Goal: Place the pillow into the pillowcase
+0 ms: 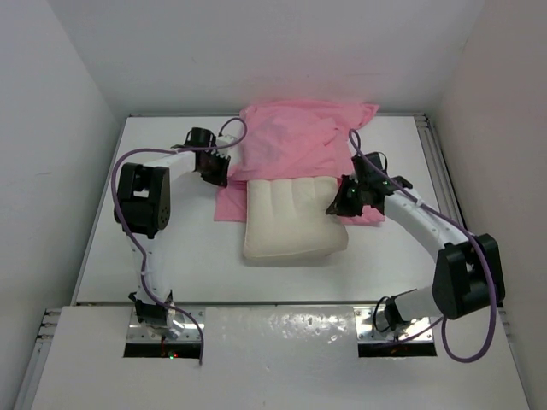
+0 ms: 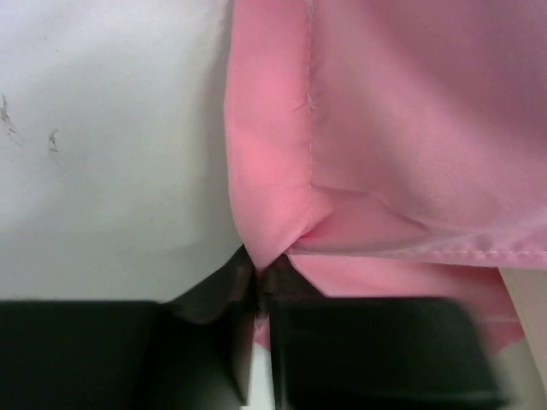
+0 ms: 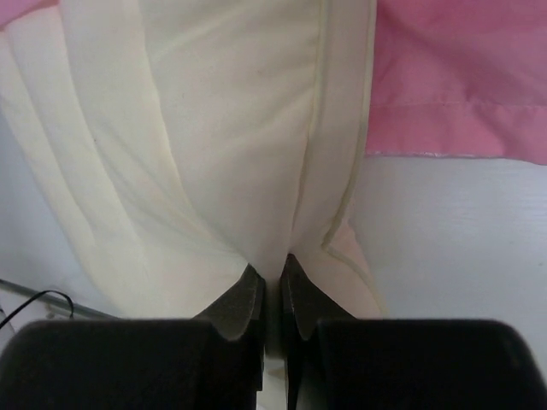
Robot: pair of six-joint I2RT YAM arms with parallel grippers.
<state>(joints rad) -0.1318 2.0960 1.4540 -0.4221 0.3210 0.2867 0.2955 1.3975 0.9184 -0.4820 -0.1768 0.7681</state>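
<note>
The cream pillow (image 1: 291, 219) lies mid-table with its quilt lines up, its far edge under the rim of the pink pillowcase (image 1: 299, 141). The pillowcase is bunched at the back of the table. My left gripper (image 1: 217, 169) is shut on the pillowcase's left edge; the left wrist view shows pink fabric (image 2: 367, 128) pinched between the fingertips (image 2: 282, 282). My right gripper (image 1: 335, 205) is shut on the pillow's right edge; the right wrist view shows cream fabric (image 3: 231, 145) pinched between the fingertips (image 3: 246, 295), with pink pillowcase (image 3: 461, 77) beyond it.
The white table (image 1: 137, 248) is walled by white panels on the left, back and right. A flap of the pillowcase (image 1: 229, 203) lies flat under the pillow's left side. The arm bases sit at the near edge (image 1: 162, 320).
</note>
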